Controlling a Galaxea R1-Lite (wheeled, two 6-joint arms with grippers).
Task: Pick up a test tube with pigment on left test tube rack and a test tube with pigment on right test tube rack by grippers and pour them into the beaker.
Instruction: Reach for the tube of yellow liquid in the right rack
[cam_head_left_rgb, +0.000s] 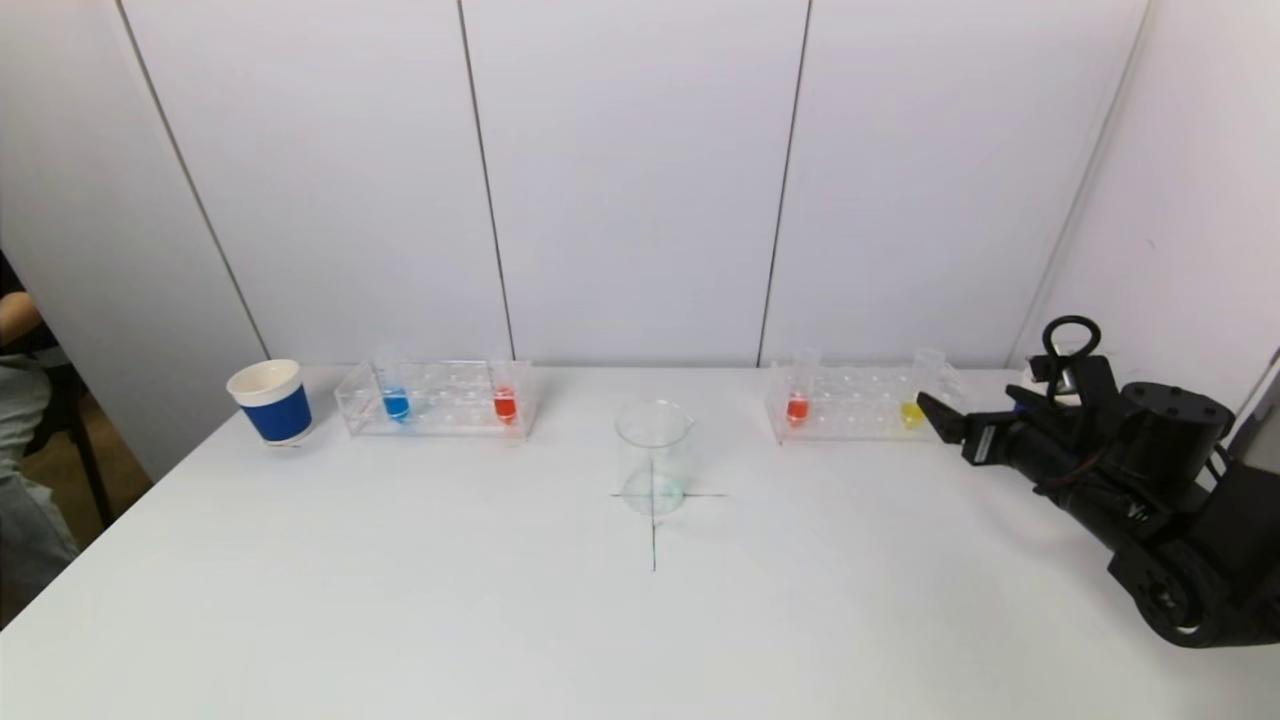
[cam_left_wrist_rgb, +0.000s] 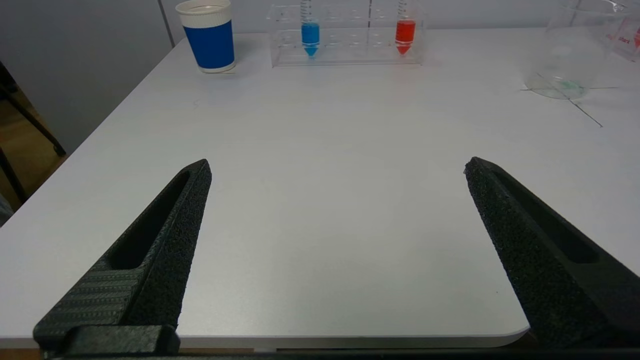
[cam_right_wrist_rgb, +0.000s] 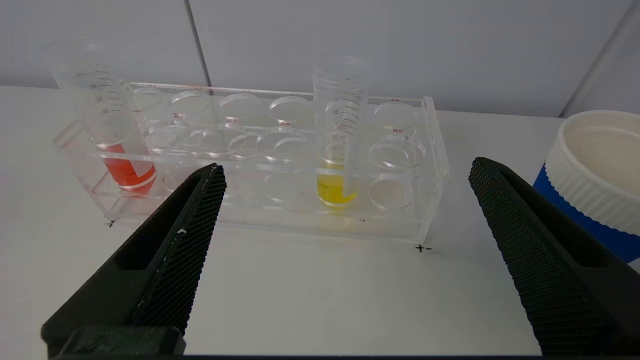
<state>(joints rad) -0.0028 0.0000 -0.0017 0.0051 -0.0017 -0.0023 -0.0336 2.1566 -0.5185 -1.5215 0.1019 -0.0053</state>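
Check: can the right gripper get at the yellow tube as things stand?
Probably yes: the right gripper is open, facing the yellow tube, nothing between them; neighbouring holes in the right rack are empty.

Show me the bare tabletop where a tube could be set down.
Free: the wide front table, below the beaker. Also each gap between the beaker and the left rack or right rack. Crowded: right rack's end, by the right gripper.

Right arm (cam_head_left_rgb: 1150, 480) reaches in from the robot's right side, forearm angled low and forward. Right gripper (cam_head_left_rgb: 945, 418) is level, fingers (cam_right_wrist_rgb: 175, 250) spread wide with nothing between them. Left gripper (cam_left_wrist_rgb: 337, 167) appears only in its own wrist view, low and level, fingers (cam_left_wrist_rgb: 165, 235) likewise spread wide and holding nothing.
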